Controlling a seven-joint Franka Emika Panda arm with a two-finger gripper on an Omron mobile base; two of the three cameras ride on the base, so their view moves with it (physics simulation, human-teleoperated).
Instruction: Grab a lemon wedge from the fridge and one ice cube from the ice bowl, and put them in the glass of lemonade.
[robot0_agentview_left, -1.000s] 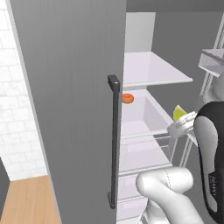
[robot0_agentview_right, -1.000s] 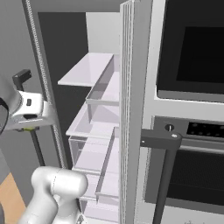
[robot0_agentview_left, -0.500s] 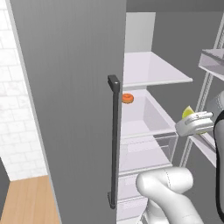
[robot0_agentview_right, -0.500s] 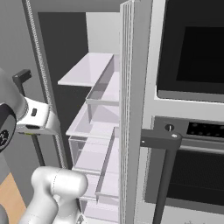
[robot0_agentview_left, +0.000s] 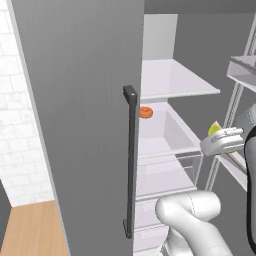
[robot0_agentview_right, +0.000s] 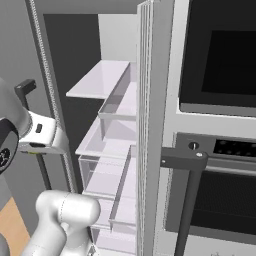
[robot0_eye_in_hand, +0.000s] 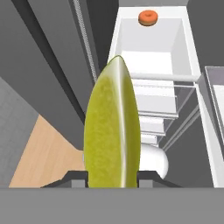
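The lemon wedge, yellow-green and pointed, stands upright between my fingertips and covers much of the hand view. My gripper is shut on it in front of the open fridge, with the wedge poking up above the fingers. In the right base view the gripper hangs at the left, outside the shelves. The ice bowl and the glass of lemonade are out of view.
The grey fridge door with its dark bar handle stands shut at the left. Inside are a white shelf, a flat round orange item and clear drawers. A black-fronted wall oven sits to the right.
My gripper has drawn back out of the fridge with the lemon wedge, rightward in the left base view. It has barely moved in the last half second.
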